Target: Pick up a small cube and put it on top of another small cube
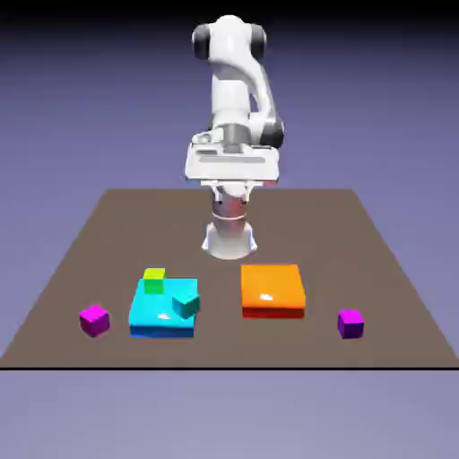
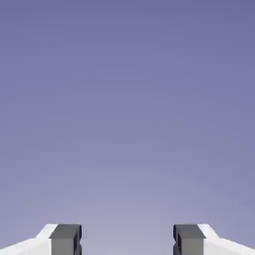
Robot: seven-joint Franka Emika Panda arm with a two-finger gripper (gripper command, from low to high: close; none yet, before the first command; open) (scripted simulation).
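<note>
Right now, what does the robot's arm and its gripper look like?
The arm is glossy white with rounded segments and dark grey joint bands. Its hand is a wide white block. In the hand view the gripper has white fingers capped with small dark grey square tips. No cables or markings show.

Four small cubes were out. A magenta cube sat on the bench near the exterior view's left, and a purple cube sat far off at the right. A lime cube and a teal cube, the latter turned askew, rested on a cyan slab.
</note>
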